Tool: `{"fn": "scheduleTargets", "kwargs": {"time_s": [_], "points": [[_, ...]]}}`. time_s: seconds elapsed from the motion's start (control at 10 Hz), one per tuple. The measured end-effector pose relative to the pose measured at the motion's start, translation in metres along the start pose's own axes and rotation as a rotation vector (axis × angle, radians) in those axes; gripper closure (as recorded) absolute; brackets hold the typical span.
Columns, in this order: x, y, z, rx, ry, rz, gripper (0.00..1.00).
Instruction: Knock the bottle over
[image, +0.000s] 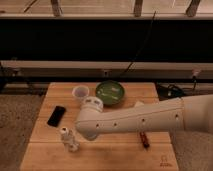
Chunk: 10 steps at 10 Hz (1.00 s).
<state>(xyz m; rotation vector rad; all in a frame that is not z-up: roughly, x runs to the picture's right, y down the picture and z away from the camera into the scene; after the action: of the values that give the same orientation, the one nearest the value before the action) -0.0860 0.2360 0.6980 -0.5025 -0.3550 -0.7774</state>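
Surface (45, 155): pale wooden top with plank seams, standing on a speckled floor in front of a dark wall with horizontal rails.
Bottle (65, 134): small, whitish, slim, with a pale cap; upright at the front left of the surface, forward of the phone.
Claw (74, 145): raised well above the front left of the surface, hidden beneath the arm's left end, to the right of the bottle; whether the two touch cannot be told, and whether the claw is spread or closed cannot be told.
Arm (145, 117): thick, cream-white, entering from the right edge and stretching leftward across the middle of the surface; a rounded joint sits at its left end, above the claw.
Cup (80, 92): wide, translucent white, upright near the back of the surface, left of the bowl and well apart from the bottle.
Bowl (109, 92): green, round, at the back centre, just beside the cup.
Phone (56, 115): black, flat, lying at an angle on the left side, between the cup and the bottle.
Small object (144, 139): dark reddish, elongated, lying toward the front right, just below the arm; kind not discernible.
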Motion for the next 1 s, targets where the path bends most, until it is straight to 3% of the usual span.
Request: {"fn": "scheduleTargets", "kwargs": {"time_s": [0.4,1.0], "points": [[-0.027,-0.020,0.005,-0.016,-0.025,-0.066,0.87],[-0.056,-0.059,0.002,-0.002,-0.048,-0.156,0.87]]}}
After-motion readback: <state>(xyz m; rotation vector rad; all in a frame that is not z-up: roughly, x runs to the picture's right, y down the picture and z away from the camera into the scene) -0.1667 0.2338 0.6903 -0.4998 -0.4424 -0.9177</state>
